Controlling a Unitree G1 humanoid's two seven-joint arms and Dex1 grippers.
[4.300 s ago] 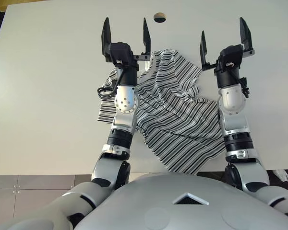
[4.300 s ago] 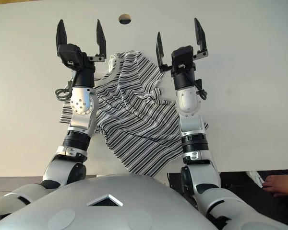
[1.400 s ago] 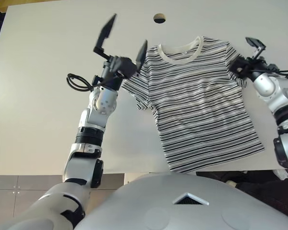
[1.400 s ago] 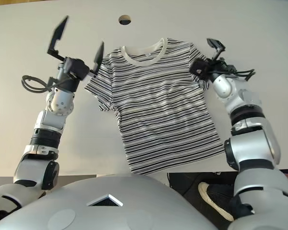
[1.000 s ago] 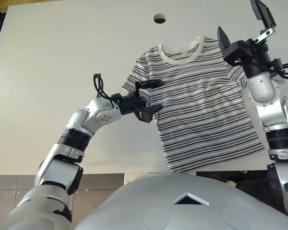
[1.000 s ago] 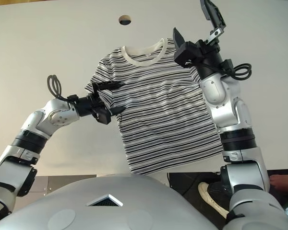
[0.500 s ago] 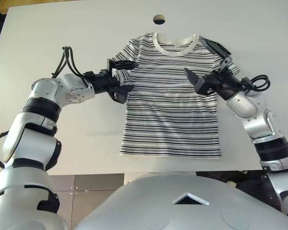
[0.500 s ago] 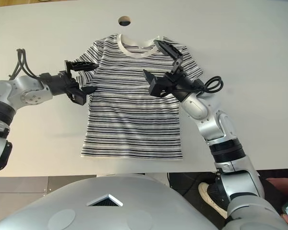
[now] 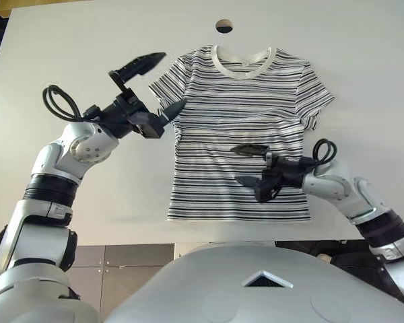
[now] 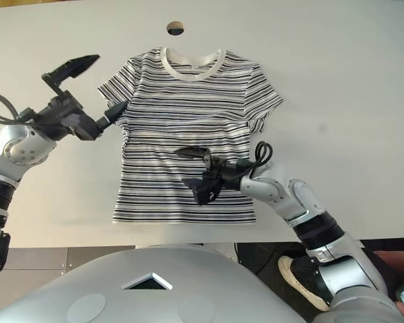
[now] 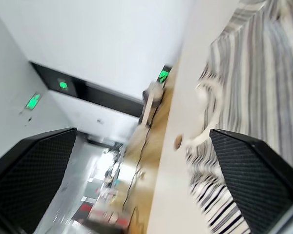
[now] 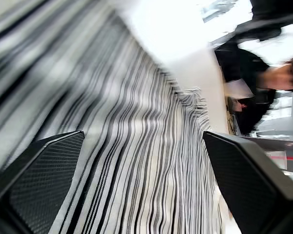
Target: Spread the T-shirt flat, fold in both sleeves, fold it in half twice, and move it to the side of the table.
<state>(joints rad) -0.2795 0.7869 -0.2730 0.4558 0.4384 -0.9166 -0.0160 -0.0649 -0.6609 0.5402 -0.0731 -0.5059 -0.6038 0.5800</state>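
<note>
Garment: T-shirt (image 9: pixel 239 128), flat on the table (image 9: pixel 74 40), collar at the far side and hem toward us, so its long axis runs straight away from us. Both sleeves lie out to the sides, not yet folded. Left gripper (image 9: pixel 174 79): jaws wide apart and holding nothing. It is raised at the shirt's left edge with its lower fingertip at the left sleeve (image 10: pixel 114 84); we cannot tell whether it touches the cloth. Right gripper (image 9: pixel 236 165): jaws apart and empty, low over the shirt's lower body near the hem, well apart from the right sleeve (image 9: pixel 316 97). We judge the sleeve folds come next. The left arm is the nearer, with its sleeve just inward of it.
</note>
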